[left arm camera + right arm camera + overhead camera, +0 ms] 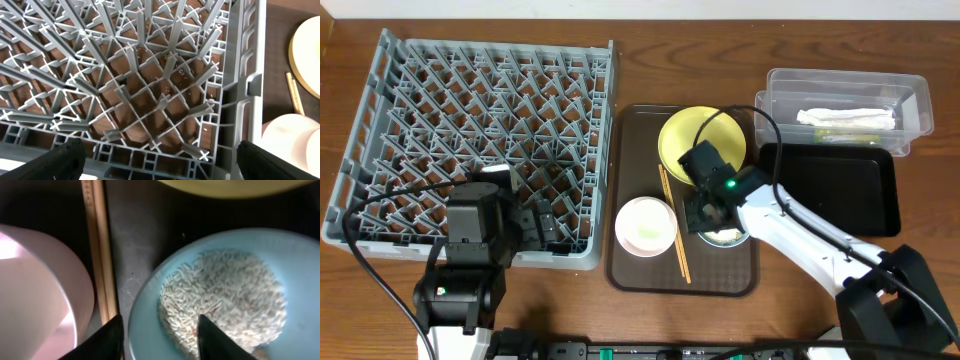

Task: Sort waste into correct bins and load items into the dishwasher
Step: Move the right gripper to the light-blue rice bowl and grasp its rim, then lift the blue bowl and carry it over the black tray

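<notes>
On the dark brown tray, the light blue bowl (280,250) sits right under the right hand (159,327), with rice (225,295) in it. The hand is spread, one finger outside the rim and one inside, likely ready to pinch it and lift. Just left of it lie two chopsticks (97,250). The left hand (165,162), spread too, hangs over the dish rack (150,85), likely waiting.
</notes>
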Tool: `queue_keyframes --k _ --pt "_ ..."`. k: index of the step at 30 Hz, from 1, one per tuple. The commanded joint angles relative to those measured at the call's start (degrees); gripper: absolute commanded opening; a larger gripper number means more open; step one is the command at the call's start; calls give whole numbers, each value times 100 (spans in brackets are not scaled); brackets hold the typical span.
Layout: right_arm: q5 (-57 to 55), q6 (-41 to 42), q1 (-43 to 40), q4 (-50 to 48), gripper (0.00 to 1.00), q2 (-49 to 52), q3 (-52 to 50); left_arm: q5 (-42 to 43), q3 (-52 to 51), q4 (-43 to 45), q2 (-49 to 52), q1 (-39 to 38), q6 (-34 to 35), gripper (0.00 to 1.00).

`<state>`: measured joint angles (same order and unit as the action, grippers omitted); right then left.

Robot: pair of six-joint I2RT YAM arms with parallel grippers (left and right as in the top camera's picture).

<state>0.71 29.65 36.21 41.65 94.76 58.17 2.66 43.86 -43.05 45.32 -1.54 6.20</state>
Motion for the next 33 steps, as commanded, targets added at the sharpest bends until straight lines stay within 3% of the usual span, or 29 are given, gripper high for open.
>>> queue_keyframes --k 1,7,20,26,33 --pt "-223 358 136 -109 42 -57 -98 11 127 -2 -9 17 50 99" --pt "-245 415 291 -223 41 79 -164 11 127 -22 -9 17 50 99" --pt "-264 417 319 -350 18 254 -162 11 127 -24 -9 17 50 99" --pt "-284 417 319 -243 1 256 -162 11 127 -24 -9 17 50 99" --pt "-282 400 319 -168 1 254 -35 11 127 -24 -9 17 50 99"
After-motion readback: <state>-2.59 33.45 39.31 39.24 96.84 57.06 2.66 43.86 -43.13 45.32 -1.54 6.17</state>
